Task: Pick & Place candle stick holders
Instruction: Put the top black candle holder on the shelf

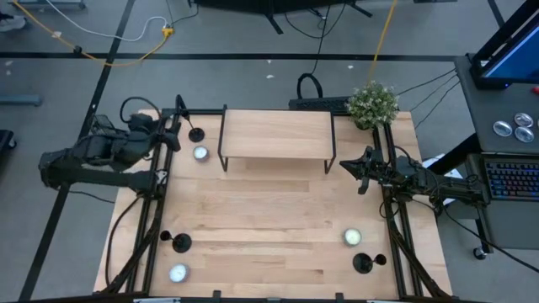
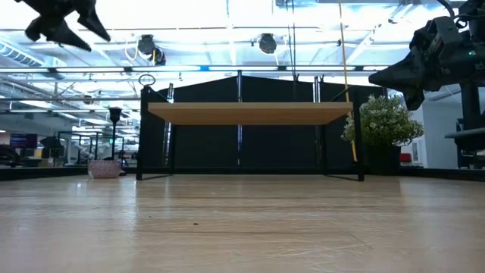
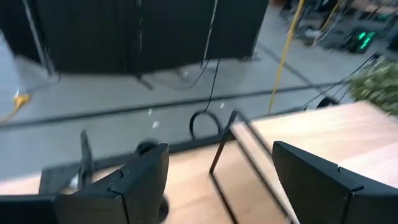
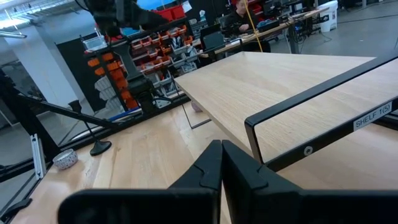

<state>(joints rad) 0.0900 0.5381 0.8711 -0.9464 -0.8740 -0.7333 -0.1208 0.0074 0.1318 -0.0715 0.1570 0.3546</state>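
Left gripper [image 1: 175, 126] hangs with its fingers spread and empty just left of the far-left small black candle stick holder [image 1: 196, 134], disc base and thin upright stem, likely lining up a grab. Two more holders sit near-left [image 1: 181, 244] and near-right [image 1: 363, 263]. Right gripper [image 1: 357, 168] waits at the right edge, fingers shut on nothing.

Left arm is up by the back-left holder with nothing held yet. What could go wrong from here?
1. The left gripper is open right beside the back-left candle holder; its thin stem could tip if a finger clips it.
2. A tealight sits close to that holder and could get knocked.
3. The shelf has a leg near it, which leaves little room to swing. The right gripper waits shut.
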